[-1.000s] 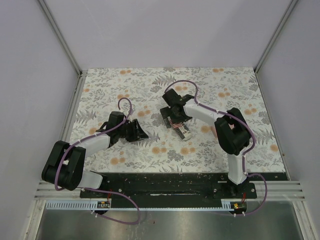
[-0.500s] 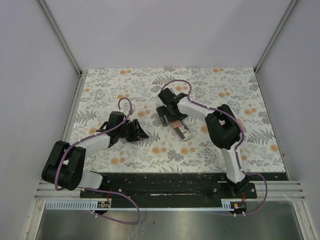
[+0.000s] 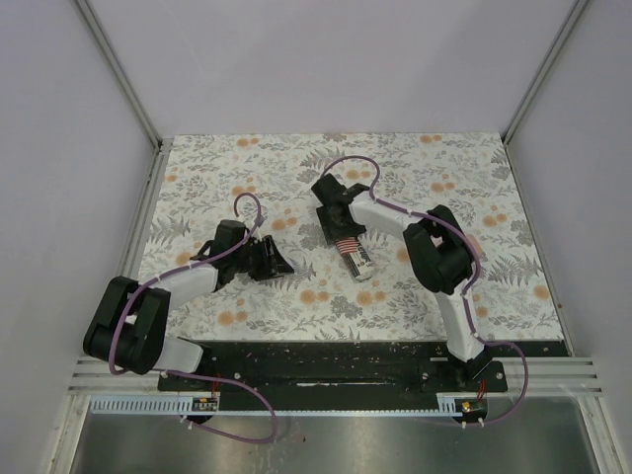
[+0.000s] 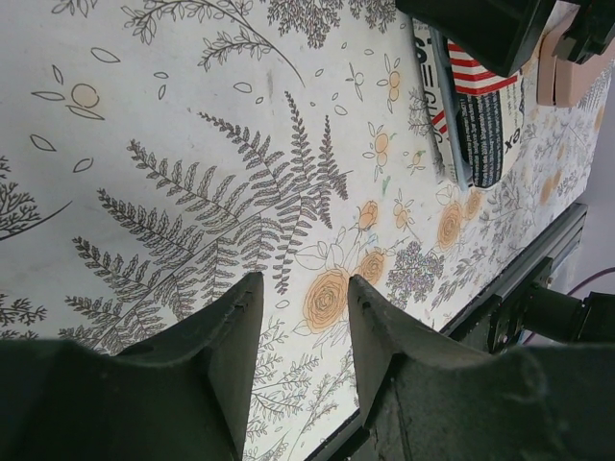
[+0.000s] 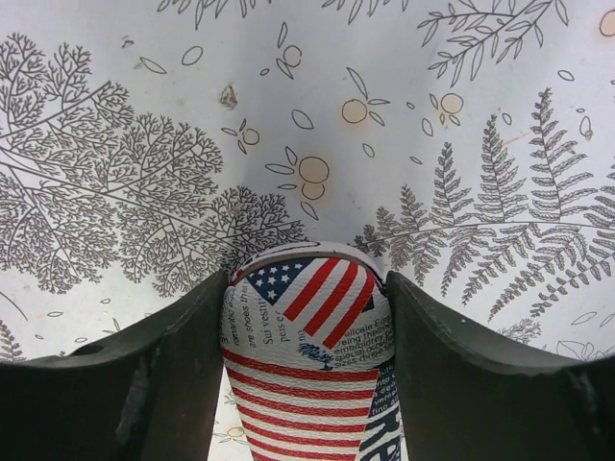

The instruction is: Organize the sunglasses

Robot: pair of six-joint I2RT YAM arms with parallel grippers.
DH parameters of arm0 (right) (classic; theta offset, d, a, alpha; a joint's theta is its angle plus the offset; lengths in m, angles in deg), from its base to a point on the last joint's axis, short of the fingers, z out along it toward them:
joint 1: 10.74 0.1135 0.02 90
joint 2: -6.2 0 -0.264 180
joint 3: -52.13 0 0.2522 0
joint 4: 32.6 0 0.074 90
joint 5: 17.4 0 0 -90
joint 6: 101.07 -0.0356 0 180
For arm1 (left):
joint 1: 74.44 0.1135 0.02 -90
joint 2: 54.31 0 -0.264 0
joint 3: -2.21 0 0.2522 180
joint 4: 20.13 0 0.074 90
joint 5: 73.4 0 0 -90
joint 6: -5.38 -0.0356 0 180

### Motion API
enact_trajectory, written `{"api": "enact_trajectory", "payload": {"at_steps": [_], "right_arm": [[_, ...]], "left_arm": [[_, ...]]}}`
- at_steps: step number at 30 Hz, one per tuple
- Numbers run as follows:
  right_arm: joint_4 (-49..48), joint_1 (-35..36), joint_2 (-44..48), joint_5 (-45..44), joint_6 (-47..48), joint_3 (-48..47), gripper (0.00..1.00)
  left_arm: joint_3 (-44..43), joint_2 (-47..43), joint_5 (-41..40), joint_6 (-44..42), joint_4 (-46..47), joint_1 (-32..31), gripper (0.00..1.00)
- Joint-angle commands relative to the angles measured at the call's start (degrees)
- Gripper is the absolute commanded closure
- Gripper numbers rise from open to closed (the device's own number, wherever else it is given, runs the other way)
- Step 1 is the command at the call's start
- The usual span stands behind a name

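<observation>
Since a second ago the right arm has folded in, its elbow now nearer the flag-printed case [image 3: 357,257], while the left arm lies as it did. The case itself has shifted and turned slightly on the fern-and-flower worktop [image 3: 247,168].

From above, the right gripper [image 3: 339,235] comes down on the far end of the case. Its wrist camera shows that rounded end – stars, red and white stripes, lines of small print – filling the gap between the two dark fingers [image 5: 163,365]. Each finger lies against one side of the case, so the right gripper [image 5: 307,277] is closed on the case rather than standing free around it.

The left gripper [image 3: 279,263] is to the left of the case, well apart from it and low over the worktop. In its own view the fingers [image 4: 226,355] stand partly open with only the printed pattern between them – they hold nothing. Past them the case [image 4: 485,115] lies on the worktop under the black body of the right arm, and a pink case [image 4: 572,72] shows just beyond it at the picture's edge.

Where the sunglasses are I cannot tell from any of the three views.
</observation>
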State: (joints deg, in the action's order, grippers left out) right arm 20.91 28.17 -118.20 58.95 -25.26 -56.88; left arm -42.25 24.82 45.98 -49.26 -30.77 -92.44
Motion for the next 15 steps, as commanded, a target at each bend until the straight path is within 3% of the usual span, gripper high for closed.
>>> {"api": "enact_trajectory", "payload": {"at_steps": [1,3,4,6,15], "right_arm": [[-1.59,-0.07,3.28,-4.10,-1.10,2.86,0.65],[-1.95,0.02,4.25,-4.28,-1.53,3.39,0.25],[-1.87,-0.07,4.86,-4.19,-1.71,3.57,0.14],[-1.95,0.02,5.92,-2.97,-1.89,4.01,0.01],[-3.10,-0.07,13.73,-0.24,-1.97,9.63,0.01]], "left_arm": [[-0.59,0.67,1.38,-0.99,2.77,0.25,0.56],[-0.59,0.67,1.46,-0.99,2.77,0.25,0.56],[-0.59,0.58,1.55,-0.99,2.95,0.25,0.56],[-0.50,0.41,1.55,-0.90,2.86,0.33,0.56],[0.20,-0.30,1.38,-0.90,2.69,0.25,0.55]]}}
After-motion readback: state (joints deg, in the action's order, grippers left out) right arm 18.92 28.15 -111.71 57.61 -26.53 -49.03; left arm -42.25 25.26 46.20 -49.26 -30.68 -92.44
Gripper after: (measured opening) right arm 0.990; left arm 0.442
